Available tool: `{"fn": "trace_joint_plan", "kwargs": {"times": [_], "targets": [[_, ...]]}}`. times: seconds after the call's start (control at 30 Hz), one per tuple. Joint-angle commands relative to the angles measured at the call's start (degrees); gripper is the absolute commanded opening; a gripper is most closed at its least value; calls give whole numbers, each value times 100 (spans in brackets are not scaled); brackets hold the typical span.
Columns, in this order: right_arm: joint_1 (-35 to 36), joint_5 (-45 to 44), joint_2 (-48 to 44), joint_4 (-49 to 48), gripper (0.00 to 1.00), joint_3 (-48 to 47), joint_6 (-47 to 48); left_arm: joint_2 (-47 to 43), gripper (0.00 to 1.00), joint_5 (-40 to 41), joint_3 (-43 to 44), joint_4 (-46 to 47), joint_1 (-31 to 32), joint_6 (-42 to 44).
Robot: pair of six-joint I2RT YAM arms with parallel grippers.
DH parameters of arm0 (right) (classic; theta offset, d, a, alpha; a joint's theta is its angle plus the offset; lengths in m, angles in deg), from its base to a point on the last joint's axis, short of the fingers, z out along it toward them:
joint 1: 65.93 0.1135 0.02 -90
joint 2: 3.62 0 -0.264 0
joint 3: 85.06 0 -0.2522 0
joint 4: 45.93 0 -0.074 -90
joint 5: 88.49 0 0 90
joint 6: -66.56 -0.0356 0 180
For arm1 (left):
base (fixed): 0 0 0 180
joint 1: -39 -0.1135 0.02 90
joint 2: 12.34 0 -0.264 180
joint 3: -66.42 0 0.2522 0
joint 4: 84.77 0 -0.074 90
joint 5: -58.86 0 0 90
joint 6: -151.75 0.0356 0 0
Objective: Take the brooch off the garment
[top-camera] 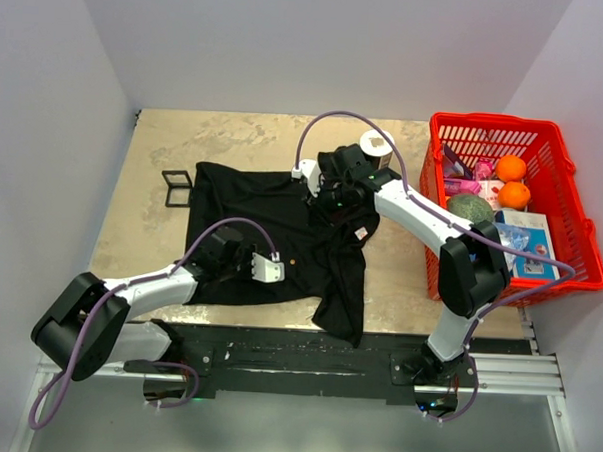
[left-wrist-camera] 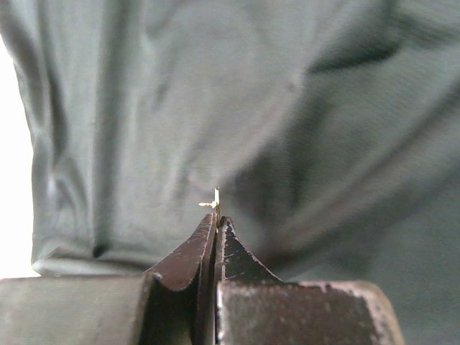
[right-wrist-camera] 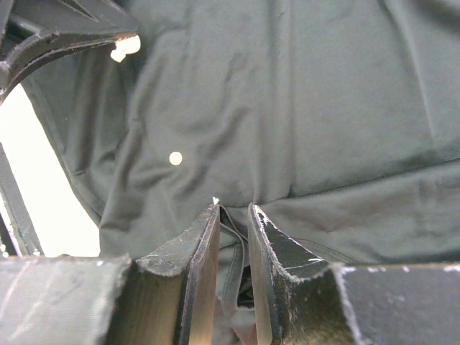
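Left wrist view: the left jaws are pressed shut, with the brooch (left-wrist-camera: 215, 202) nipped at their very tips and the garment (left-wrist-camera: 302, 108) just beyond. The right jaws stand narrow, pinching a fold of that cloth between them. The pin is gripped, but whether it is free of the cloth I cannot tell.
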Motion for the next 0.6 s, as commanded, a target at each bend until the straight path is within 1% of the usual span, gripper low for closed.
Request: {"fn": "trace_joint_plan", "kwargs": {"times": [0.0, 0.13, 0.17, 0.27, 0.3, 0.37, 0.4, 0.47, 0.5, 0.57], "targets": [[-6, 8, -154, -232, 26, -11, -139, -40, 0, -438, 162, -519, 39, 116], [-6, 8, -101, -215, 26, -81, -139, 65, 0, -509, 180, -705, 39, 213], [3, 8, -92, -215, 26, -99, -139, 135, 0, -500, 189, -888, 47, 213], [-6, 25, -92, -215, 26, -108, -139, 162, 17, -509, 215, -890, 47, 117], [-6, 43, -92, -206, 26, -99, -139, 145, 25, -552, 241, -1020, 47, 91], [-6, 52, -110, -197, 26, -82, -130, 23, 31, -815, 285, -1188, 47, 73], [-6, 60, -127, -162, 26, -64, -122, -48, 36, -877, 285, -1371, 39, 55], [-6, 52, -127, -101, 26, -73, -95, -364, 41, -1166, 382, -1591, 39, -76], [-6, 52, -136, -13, 27, -142, -69, -496, 52, -1264, 547, -1941, 30, -233], [-6, 17, -153, 84, 27, -230, 10, -916, 55, -1501, 759, -2425, -40, -288]]}}
